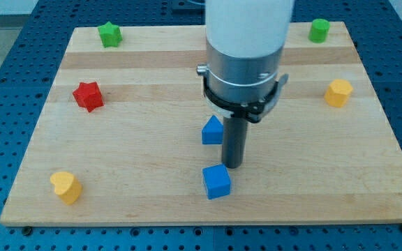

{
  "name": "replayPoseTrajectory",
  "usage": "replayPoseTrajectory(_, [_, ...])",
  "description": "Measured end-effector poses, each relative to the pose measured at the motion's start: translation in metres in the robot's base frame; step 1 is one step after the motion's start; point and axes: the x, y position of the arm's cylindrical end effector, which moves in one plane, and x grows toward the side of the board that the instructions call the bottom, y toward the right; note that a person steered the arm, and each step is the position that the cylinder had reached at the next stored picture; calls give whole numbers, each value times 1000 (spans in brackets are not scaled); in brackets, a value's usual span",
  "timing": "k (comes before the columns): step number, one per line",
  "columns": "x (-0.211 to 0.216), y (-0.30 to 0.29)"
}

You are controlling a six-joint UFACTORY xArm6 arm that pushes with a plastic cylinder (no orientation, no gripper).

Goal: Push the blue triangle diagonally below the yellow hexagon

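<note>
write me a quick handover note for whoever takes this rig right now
My tip is down on the board, just right of the blue triangle and just above the blue cube; contact with either cannot be told.
The yellow hexagon sits far off at the view's right edge.
Done: nothing visible; the triangle is mid-board.
Left: push the triangle rightward to a spot diagonally below the hexagon.

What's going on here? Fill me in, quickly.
My arm is pushing blocks around a wooden board with a rod. My tip sits mid-board between two blue blocks: the blue triangle just to its upper left and a blue cube just below it. The yellow hexagon lies far off at the view's right, so the triangle is not yet placed diagonally below it.
</note>
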Motion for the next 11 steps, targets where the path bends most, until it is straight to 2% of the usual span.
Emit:
replayPoseTrajectory(2, [-25,-48])
replayPoseTrajectory(4, [-59,-48])
replayPoseTrajectory(6, [-64,8])
replayPoseTrajectory(8, [-92,32])
replayPoseTrajectory(11, [-60,93])
